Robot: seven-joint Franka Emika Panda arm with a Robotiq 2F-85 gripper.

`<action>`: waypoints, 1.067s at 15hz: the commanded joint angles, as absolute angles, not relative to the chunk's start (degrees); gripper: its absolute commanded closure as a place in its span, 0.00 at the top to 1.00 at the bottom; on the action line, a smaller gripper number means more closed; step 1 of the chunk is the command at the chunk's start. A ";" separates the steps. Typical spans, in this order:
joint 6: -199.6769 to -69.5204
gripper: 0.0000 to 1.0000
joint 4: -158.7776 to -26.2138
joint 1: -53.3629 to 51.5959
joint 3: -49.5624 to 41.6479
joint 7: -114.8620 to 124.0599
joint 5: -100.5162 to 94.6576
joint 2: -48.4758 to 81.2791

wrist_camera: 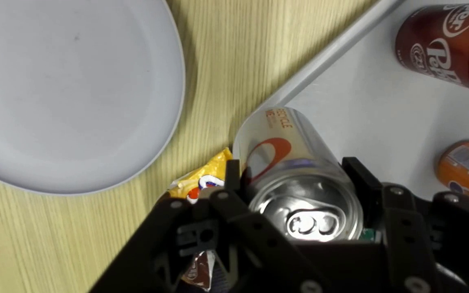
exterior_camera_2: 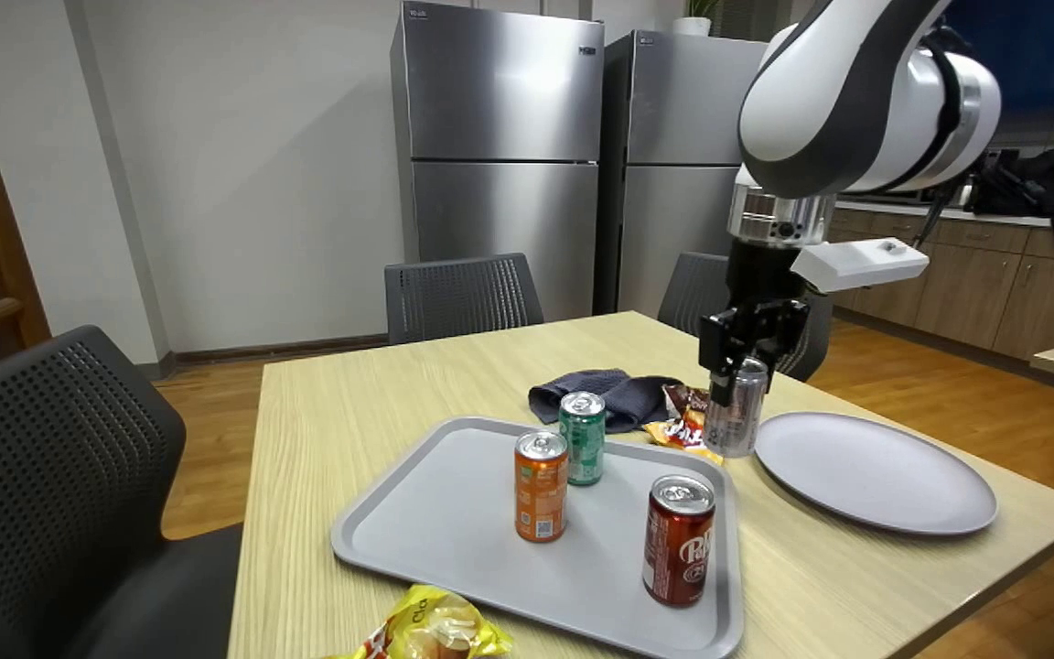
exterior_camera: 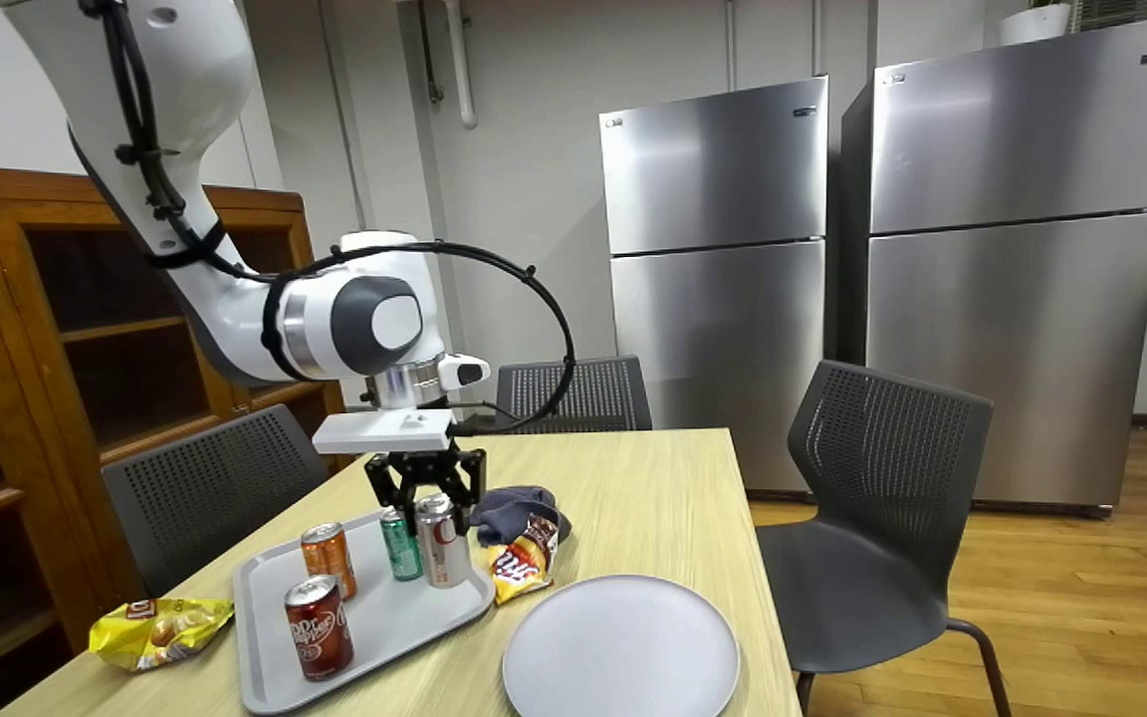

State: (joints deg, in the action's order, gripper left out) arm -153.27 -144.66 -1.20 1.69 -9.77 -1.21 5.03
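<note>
Yellow snack bag (exterior_camera_2: 435, 627) lies nearest in an exterior view, before a gray tray (exterior_camera_2: 435, 494); over the tray's far right corner, the tool (wrist_camera: 295, 179) pinches a silver can (exterior_camera_2: 736, 421) near its top; left of it stand a green can (exterior_camera_2: 583, 441) and an orange can (exterior_camera_2: 541, 490); on the bench (exterior_camera_2: 344, 394), right, rests a round plate (exterior_camera_2: 875, 471)

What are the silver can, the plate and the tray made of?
Silver can: metal, likely aluminium; shiny, with a lid that gleams brightly.
Plate: matte grey, without sharp highlights; could be plastic or ceramic.
Tray: probably moulded plastic, satin grey, seemingly one piece with rounded corners and soft reflections.
</note>
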 commanded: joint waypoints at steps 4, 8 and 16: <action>-154.41 0.38 -142.43 -3.33 3.42 -8.12 -1.74 9.45; -155.75 0.38 -141.90 -3.66 4.19 -8.42 -1.32 11.70; -157.87 0.38 -142.15 -3.57 5.19 -9.43 -1.81 13.85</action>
